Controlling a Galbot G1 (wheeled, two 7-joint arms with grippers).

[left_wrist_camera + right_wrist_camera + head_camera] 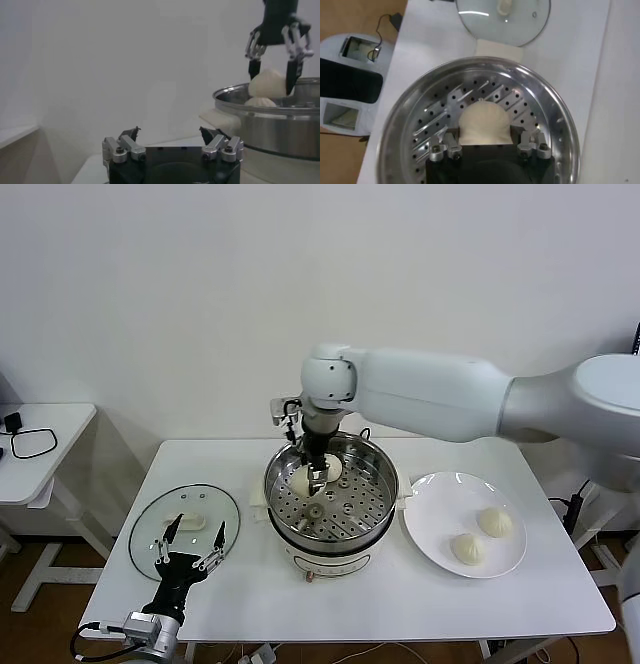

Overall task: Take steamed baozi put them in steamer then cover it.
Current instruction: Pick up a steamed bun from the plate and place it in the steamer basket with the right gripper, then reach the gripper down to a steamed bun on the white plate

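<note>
steamed baozi: 1 in steamer (332, 494) | 1 in right gripper | 2 on plate (440, 534)

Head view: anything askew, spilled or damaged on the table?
Nothing stands out. The steamer sits upright, one baozi on its tray, and another held in the right gripper. Two baozi remain on the plate. The glass lid lies flat by the open left gripper.
</note>
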